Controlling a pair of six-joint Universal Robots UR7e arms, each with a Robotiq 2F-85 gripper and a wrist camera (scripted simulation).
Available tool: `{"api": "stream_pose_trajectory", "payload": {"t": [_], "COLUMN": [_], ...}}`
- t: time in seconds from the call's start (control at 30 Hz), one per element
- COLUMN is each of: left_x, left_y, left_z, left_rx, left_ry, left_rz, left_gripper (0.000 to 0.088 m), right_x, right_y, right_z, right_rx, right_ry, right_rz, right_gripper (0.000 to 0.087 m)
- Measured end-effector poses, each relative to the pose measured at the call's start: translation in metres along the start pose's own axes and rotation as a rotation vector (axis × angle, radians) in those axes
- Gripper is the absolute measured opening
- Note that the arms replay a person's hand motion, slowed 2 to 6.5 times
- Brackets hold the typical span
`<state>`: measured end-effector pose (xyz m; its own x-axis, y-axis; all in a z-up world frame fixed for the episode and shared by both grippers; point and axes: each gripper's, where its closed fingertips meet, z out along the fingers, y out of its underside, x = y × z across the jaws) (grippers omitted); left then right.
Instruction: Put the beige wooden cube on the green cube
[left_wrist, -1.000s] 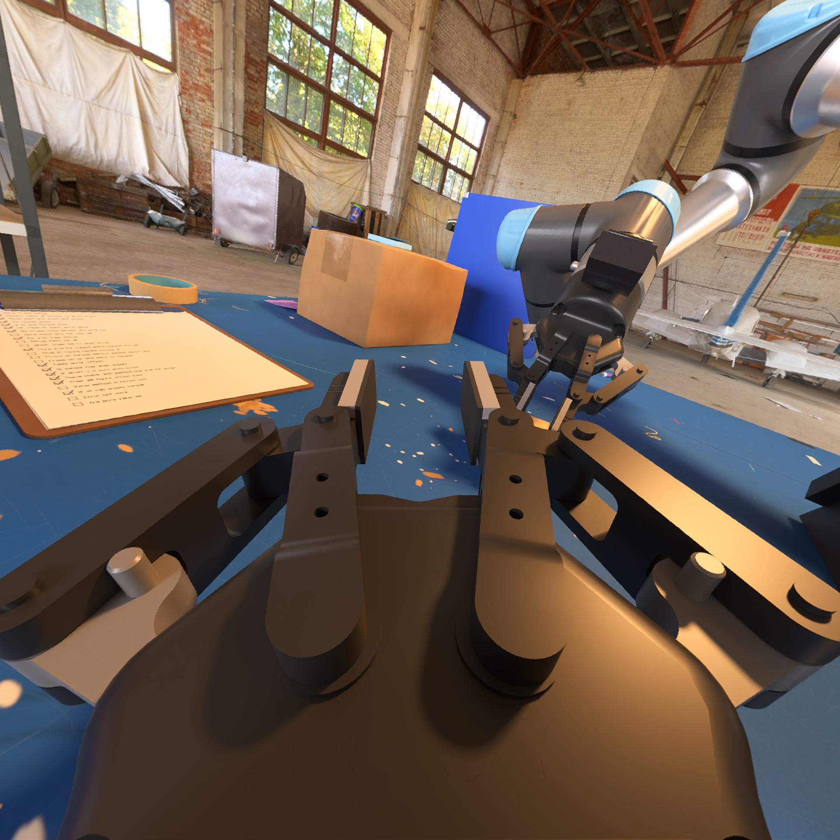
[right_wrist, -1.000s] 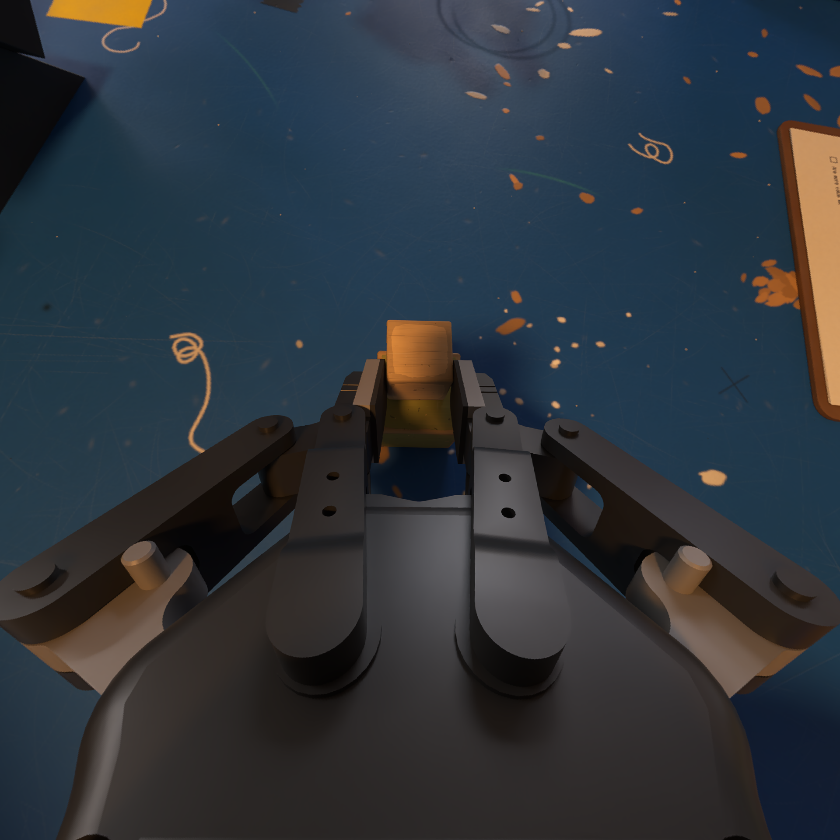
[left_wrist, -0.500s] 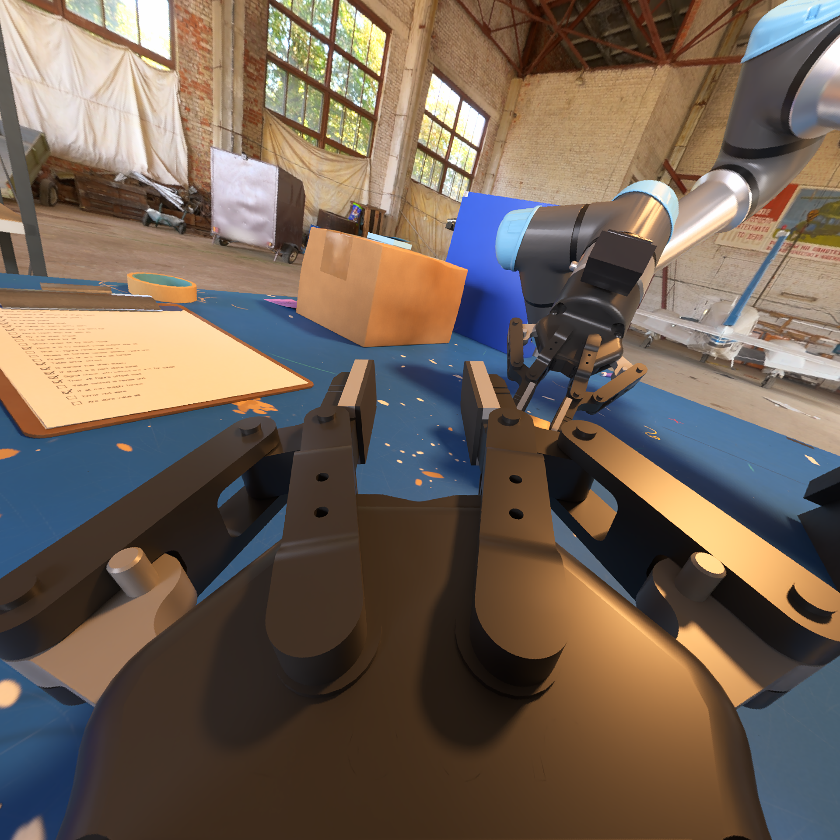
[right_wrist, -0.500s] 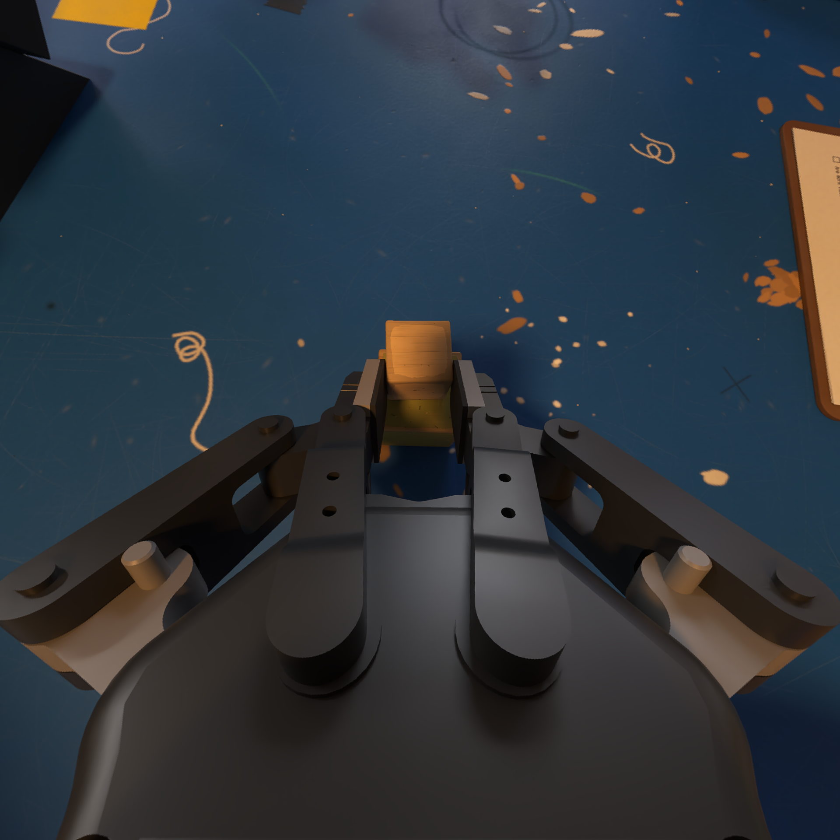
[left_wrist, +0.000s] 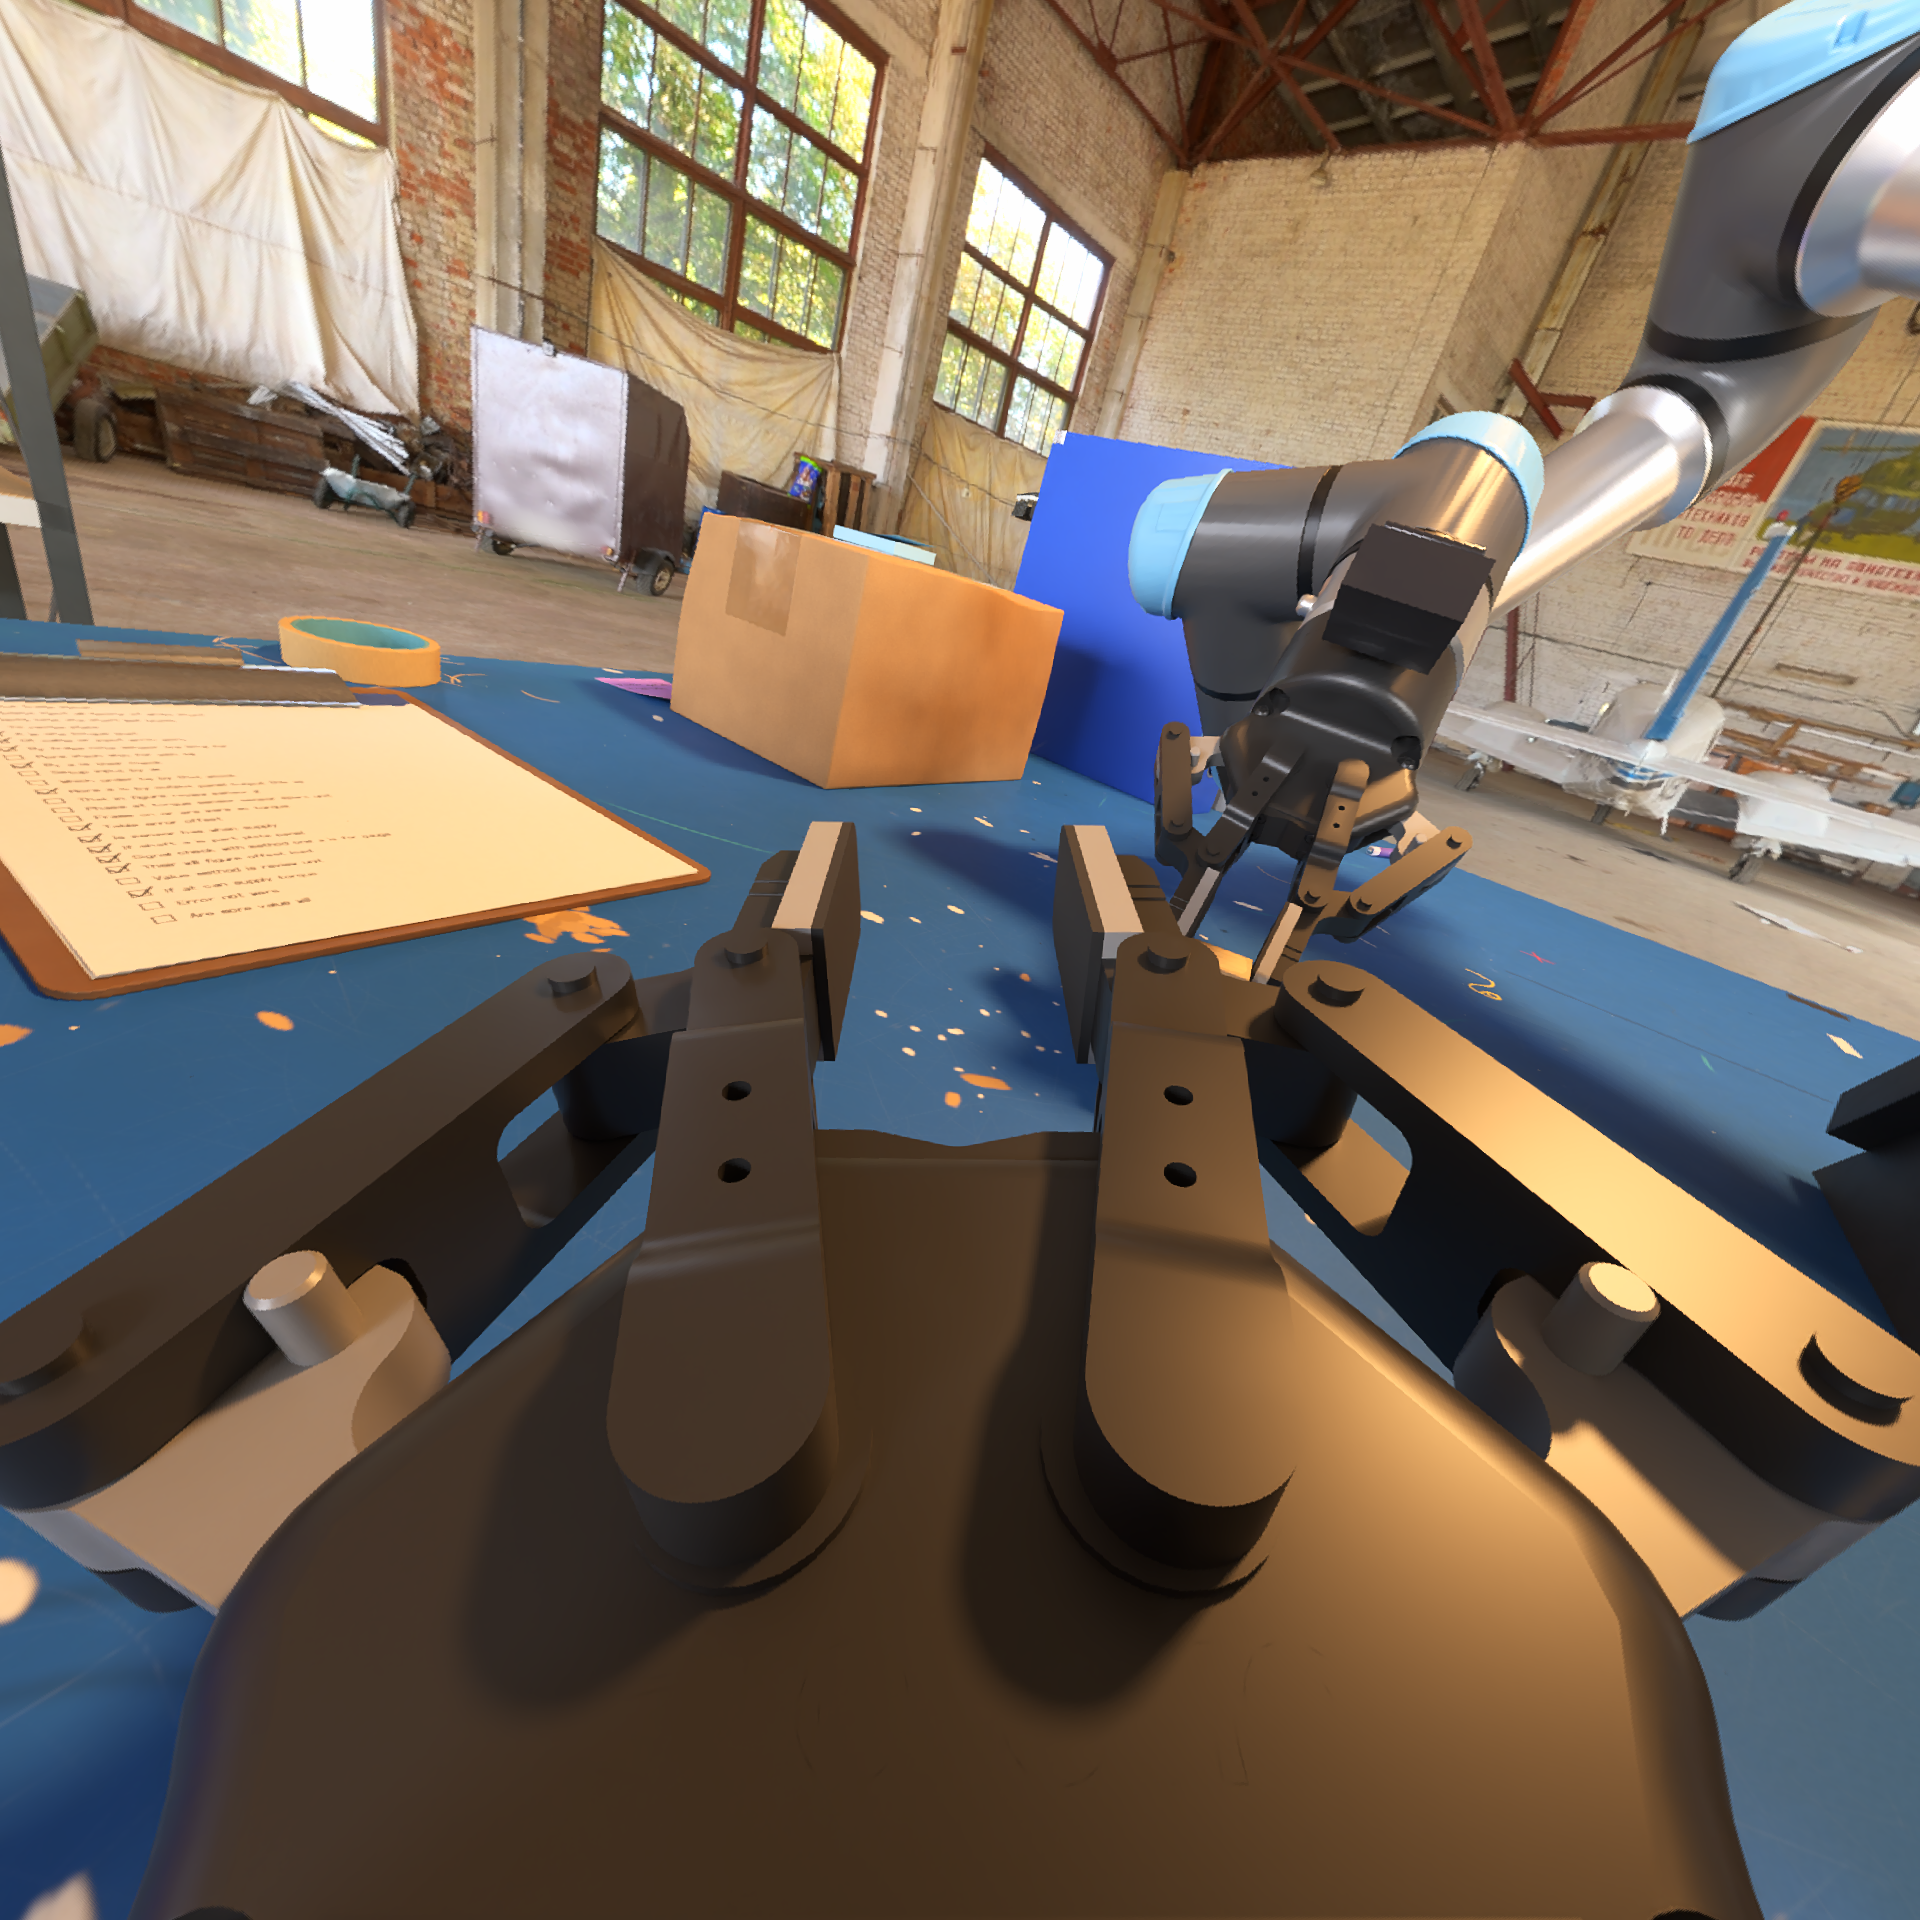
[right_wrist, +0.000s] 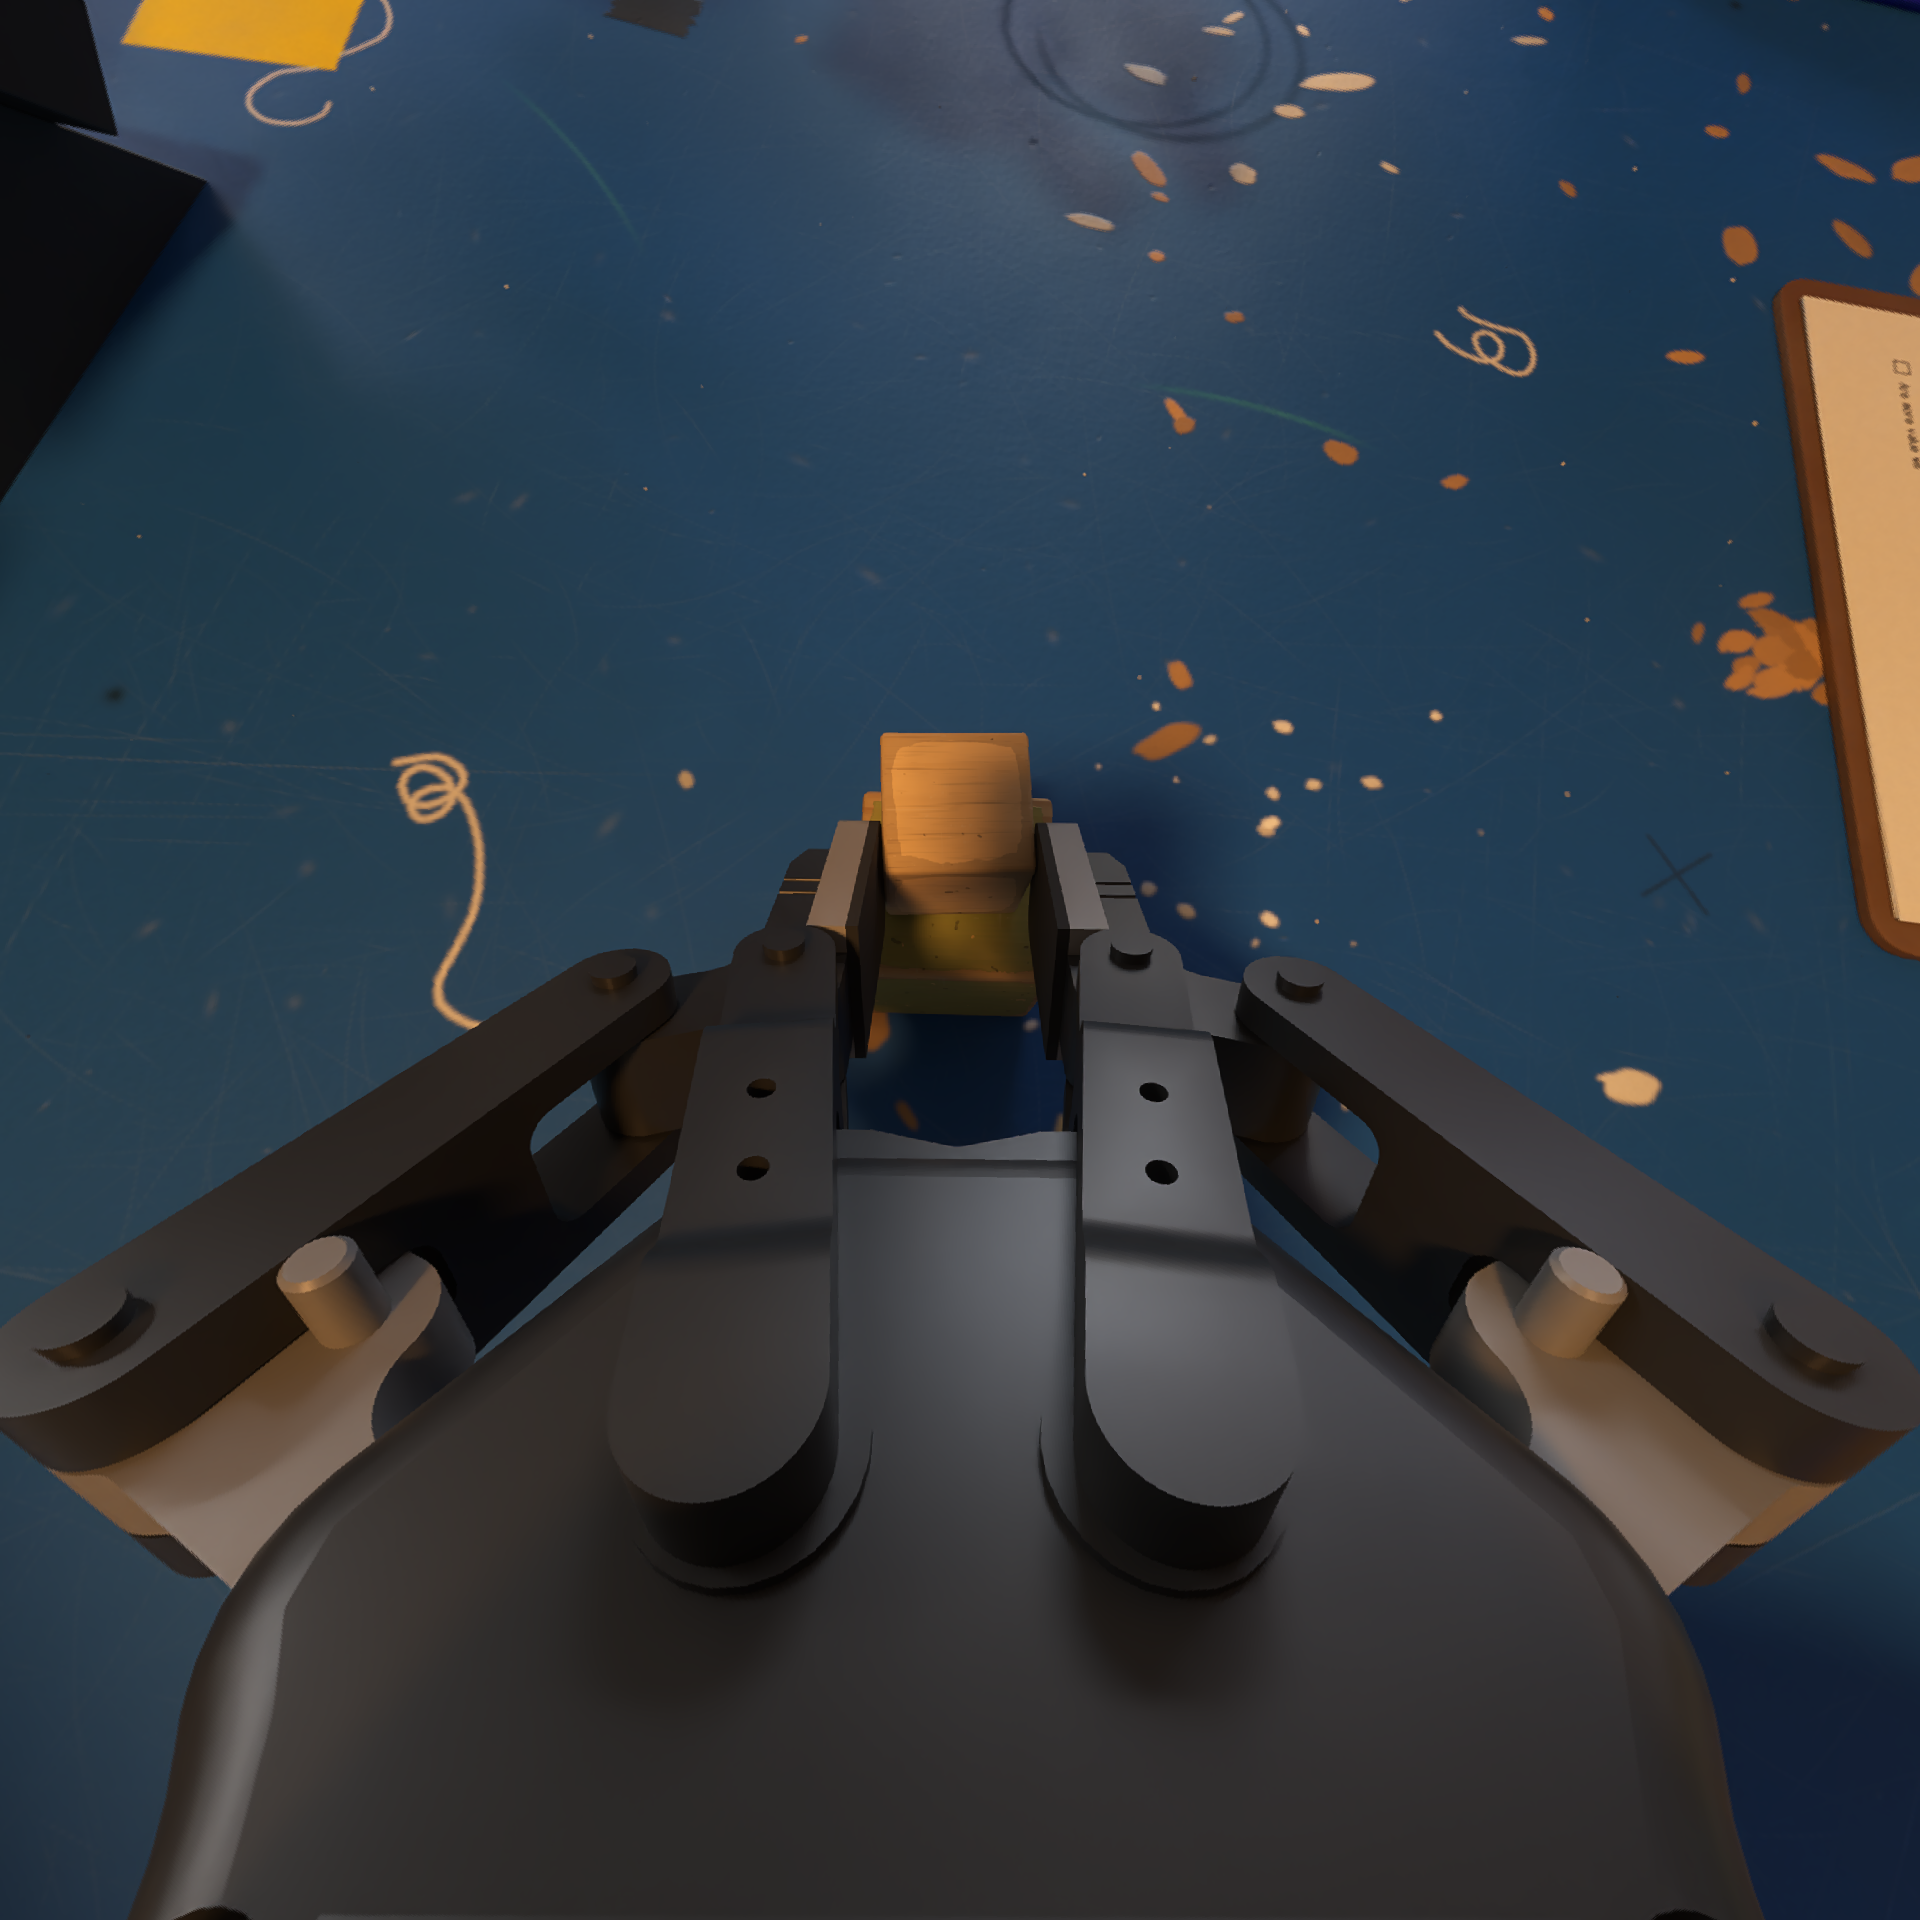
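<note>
In the right wrist view my right gripper (right_wrist: 956, 883) is shut on the beige wooden cube (right_wrist: 954, 805), one pad on each side. The cube sits directly over the green cube (right_wrist: 951, 961), which stands on the blue table; I cannot tell whether the two touch. In the left wrist view my left gripper (left_wrist: 956, 873) is open and empty, low over the table. The right gripper (left_wrist: 1236, 940) shows just beyond its right finger, with only a sliver of the beige cube (left_wrist: 1231, 964) visible. The green cube is hidden in that view.
A clipboard with paper (left_wrist: 312, 821) lies at the left, and its edge shows in the right wrist view (right_wrist: 1860, 623). A cardboard box (left_wrist: 862, 665), a tape roll (left_wrist: 358, 649) and a blue panel (left_wrist: 1091, 582) stand farther back. A yellow sheet (right_wrist: 249, 26) and a dark block (right_wrist: 62, 260) lie far left.
Almost nothing: the right wrist view has drifted very slightly, with the same grip on the beige cube. The left gripper has drifted very slightly too.
</note>
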<state>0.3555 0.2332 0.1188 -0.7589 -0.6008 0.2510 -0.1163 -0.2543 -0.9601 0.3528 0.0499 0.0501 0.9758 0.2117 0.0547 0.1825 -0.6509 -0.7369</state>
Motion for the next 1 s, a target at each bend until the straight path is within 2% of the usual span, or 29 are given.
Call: {"api": "stream_pose_trajectory", "payload": {"t": [1.0], "left_x": [0.0003], "left_y": [0.0001], "left_z": [0.0001], "left_rx": [-0.002], "left_ry": [0.003], "left_rz": [-0.002], "left_gripper": [0.0343], "right_x": [0.0009], "right_y": [-0.0006], "right_z": [0.0008], "right_rx": [0.006], "right_ry": [0.007], "right_rz": [-0.004], "right_gripper": [0.0257]}}
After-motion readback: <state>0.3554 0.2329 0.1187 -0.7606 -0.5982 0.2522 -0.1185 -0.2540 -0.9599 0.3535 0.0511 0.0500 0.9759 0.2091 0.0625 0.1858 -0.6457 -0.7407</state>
